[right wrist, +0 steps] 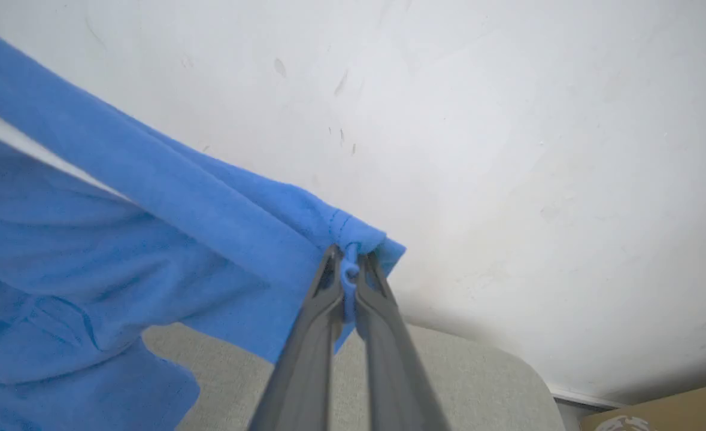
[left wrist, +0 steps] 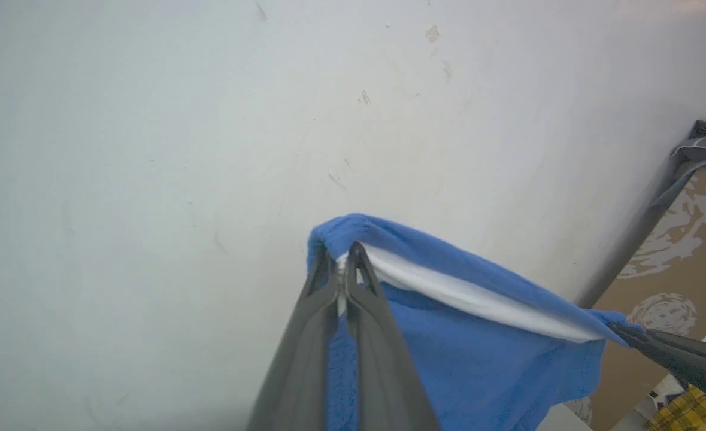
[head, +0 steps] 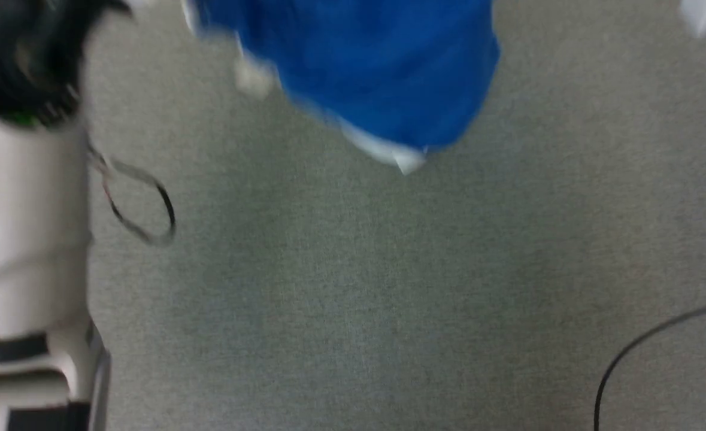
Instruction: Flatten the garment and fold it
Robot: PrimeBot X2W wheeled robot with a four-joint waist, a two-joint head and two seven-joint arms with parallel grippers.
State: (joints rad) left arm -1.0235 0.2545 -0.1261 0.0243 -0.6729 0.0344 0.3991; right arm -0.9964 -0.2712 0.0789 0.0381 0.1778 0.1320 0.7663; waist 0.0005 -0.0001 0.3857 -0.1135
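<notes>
Left wrist view has the left gripper (left wrist: 342, 254) pinching one corner of the bright royal-blue soft fabric shorts (left wrist: 478, 359), the right gripper (right wrist: 348, 257) clamping the other, cloth hanging between them over the grey surface (head: 388, 287).

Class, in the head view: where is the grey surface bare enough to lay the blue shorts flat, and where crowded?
Bare: the wide middle of the grey surface, between the garment at top, the pale arm and cable loop at left, and the black cable at lower right. Crowded: those edges.
</notes>
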